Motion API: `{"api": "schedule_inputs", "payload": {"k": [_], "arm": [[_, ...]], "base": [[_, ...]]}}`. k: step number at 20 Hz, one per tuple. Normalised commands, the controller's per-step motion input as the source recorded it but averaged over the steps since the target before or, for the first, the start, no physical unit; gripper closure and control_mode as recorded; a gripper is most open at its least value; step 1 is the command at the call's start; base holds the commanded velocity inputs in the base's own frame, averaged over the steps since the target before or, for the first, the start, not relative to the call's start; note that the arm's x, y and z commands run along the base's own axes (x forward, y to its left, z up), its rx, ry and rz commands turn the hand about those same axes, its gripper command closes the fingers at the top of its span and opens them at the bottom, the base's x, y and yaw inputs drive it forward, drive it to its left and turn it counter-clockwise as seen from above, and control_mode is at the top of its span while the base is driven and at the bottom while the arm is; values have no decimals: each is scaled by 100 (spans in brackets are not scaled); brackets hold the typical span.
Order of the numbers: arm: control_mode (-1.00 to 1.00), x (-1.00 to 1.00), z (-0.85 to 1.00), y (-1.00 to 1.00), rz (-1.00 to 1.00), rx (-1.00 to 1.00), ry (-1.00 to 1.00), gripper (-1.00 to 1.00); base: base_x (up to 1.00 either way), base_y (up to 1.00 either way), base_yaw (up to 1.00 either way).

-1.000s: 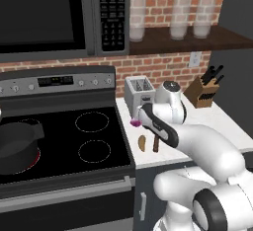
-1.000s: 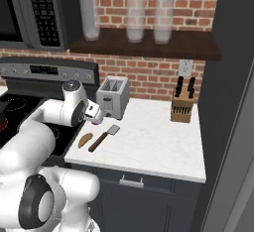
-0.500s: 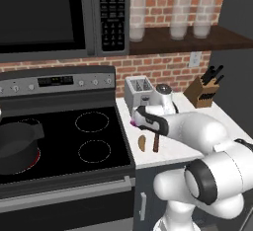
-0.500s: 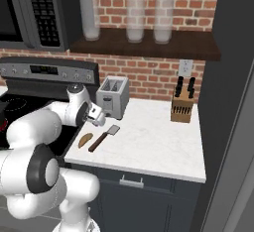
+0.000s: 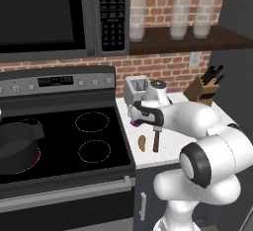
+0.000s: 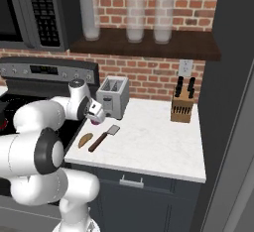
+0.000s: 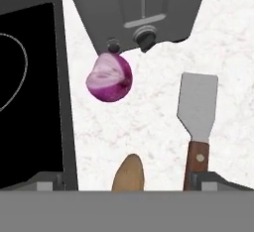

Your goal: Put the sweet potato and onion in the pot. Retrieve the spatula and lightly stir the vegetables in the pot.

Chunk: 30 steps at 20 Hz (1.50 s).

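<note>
A silver toaster [image 6: 113, 96] was positioned at the rear of the white marble counter [image 6: 158, 142], against the brick wall [image 6: 149, 80]. A wooden knife block [image 6: 181, 107] was located near the counter's far end. Three glass jars [image 6: 133, 19] were arranged on the dark shelf [image 6: 144, 45]. A microwave [image 5: 59, 18] was mounted above the black stove [image 5: 64, 141].

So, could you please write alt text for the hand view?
A cut purple onion lies on a white marble counter before a grey toaster. Nearer, a sweet potato lies beside a spatula; a black stovetop borders the left.
</note>
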Motion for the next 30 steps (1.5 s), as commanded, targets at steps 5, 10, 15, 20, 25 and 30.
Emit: {"api": "schedule_inputs", "payload": {"k": [5, 10, 15, 20, 25, 30], "arm": [[-100, 41, -21, 19, 0, 0, 0, -100], [-100, 34, -14, 0, 0, 0, 0, -100], [-100, 15, -15, 0, -1, 0, 0, -100], [-100, 17, -23, 1, -2, 0, 0, -100], [-100, 17, -18, 0, -3, 2, 0, -100], [-100, 21, -6, 0, -4, 4, 0, -100]], "base": [[0, 0, 0], [0, 0, 0], [0, 0, 0], [0, 0, 0], [0, 0, 0], [0, 0, 0]]}}
